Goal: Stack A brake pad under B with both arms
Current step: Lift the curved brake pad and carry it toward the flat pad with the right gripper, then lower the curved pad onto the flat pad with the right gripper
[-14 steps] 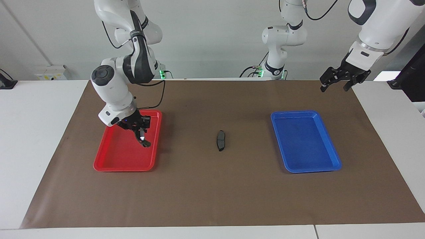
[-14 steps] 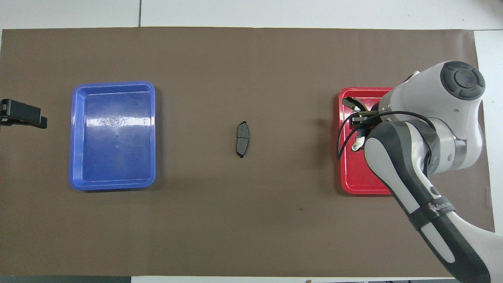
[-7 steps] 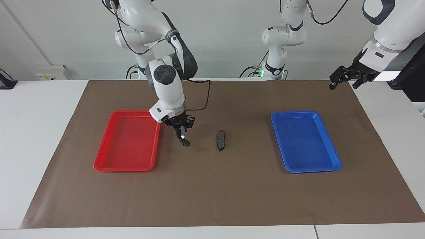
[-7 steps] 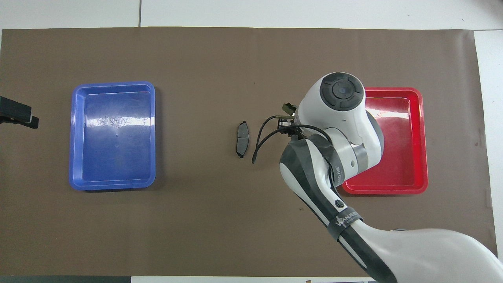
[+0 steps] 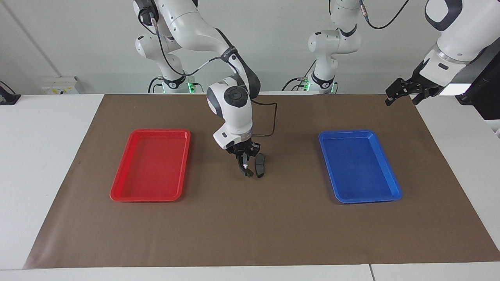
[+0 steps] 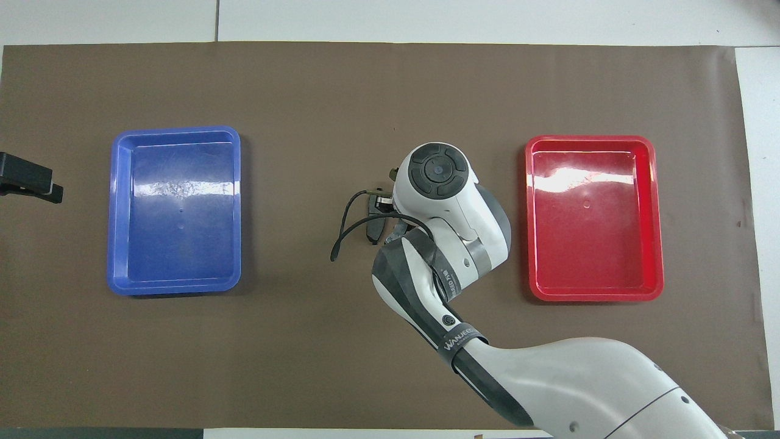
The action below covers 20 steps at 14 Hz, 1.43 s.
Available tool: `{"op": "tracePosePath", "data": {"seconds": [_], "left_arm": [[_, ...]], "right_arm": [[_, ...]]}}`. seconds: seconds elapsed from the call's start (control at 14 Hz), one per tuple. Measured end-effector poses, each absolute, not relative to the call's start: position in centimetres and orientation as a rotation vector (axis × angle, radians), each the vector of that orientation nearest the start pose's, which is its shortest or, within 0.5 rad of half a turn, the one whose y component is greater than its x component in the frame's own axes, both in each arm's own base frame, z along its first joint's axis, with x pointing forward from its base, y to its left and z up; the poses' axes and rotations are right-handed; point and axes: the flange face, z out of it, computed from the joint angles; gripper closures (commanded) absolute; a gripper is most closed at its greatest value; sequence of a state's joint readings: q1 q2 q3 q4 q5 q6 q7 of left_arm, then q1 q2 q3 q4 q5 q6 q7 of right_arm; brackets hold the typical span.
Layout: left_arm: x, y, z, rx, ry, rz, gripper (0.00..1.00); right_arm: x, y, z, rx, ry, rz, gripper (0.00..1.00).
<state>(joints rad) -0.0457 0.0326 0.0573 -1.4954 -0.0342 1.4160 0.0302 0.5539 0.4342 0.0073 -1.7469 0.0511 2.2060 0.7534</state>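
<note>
The A brake pad, short, flat and dark grey, lies on the brown mat midway between the two trays. In the overhead view most of it shows beside the arm. My right gripper is shut on B, the black curved shoe with a silvery spot. It holds B hanging low over the mat, close beside the pad toward the right arm's end. From above, the right arm's wrist hides B. My left gripper is open and empty, waiting in the air over the mat's edge.
An empty red tray lies toward the right arm's end of the mat. An empty blue tray lies toward the left arm's end. A black cable loops from the right wrist over the mat.
My right gripper has carried B out of the red tray and across the mat to just beside the A pad. The left gripper has barely moved.
</note>
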Motion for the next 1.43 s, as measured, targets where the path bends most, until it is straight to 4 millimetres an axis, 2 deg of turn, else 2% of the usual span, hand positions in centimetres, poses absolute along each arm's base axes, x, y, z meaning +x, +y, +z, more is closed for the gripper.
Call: {"op": "tracePosePath", "data": {"seconds": [0.21,0.64,1.43], "left_arm": [[54.2,0.4,63.0,-3.16,0.033,0.177,0.0],[53.7,0.4,63.3,-3.159,0.033,0.166,0.0],[53.6,0.7,63.2,-3.158,0.024,0.167,0.0]], "right_arm": [[56.1,35.8,32.0,-3.056,0.34,-0.023,1.0],[54.4,38.8,31.3,-3.056,0.273,-0.033,1.0],[54.8,38.7,30.0,-3.052,0.28,-0.046,1.0]]}}
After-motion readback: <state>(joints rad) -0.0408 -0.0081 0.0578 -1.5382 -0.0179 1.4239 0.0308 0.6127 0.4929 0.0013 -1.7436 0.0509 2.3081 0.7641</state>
